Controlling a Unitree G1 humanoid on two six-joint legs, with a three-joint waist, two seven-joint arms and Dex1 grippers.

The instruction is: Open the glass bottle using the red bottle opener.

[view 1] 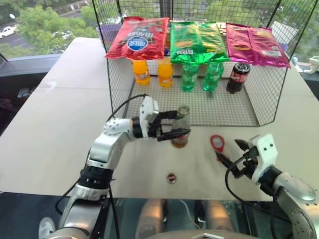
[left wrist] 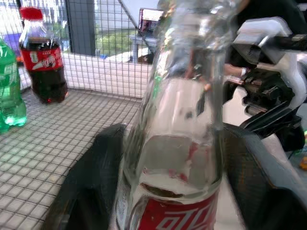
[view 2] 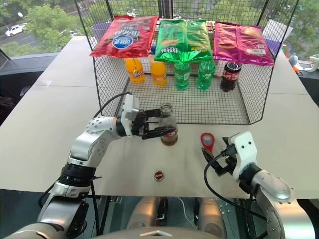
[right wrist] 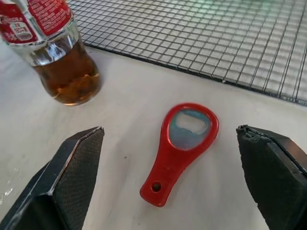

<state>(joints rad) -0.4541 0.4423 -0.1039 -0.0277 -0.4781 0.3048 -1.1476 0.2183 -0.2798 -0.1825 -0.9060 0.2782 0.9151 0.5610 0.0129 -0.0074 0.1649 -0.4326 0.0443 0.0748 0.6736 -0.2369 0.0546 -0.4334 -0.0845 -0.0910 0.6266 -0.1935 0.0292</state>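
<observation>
Bottle and opener sit apart on the pale table (view 1: 60, 124), just in front of the black wire-mesh cage (view 1: 264, 94) of snack bags and soft drinks.

The small clear contoured glass bottle (view 1: 181, 128) stands upright near the middle of the table. It has a red label with white script, brown cola only in its lower part, and a bare-looking mouth. A small round cap (view 1: 171, 178) lies on the table nearer to me, so I judge the bottle already opened.

My left gripper (view 1: 175, 124) reaches in from the left with its two black fingers on either side of the bottle. In the left wrist view they look slightly clear of the glass, so I read them as spread, not clamped.

The flat red bottle opener (right wrist: 181, 148), with an oval ring head, pale inner opening and short tapered handle, lies flat to the right of the bottle, well apart from it. My right gripper (right wrist: 172, 184) hovers just nearer than it, fingers wide and empty.

To finish well, I would draw both arms back slowly and level, taking care that the left fingers do not tip the bottle.
</observation>
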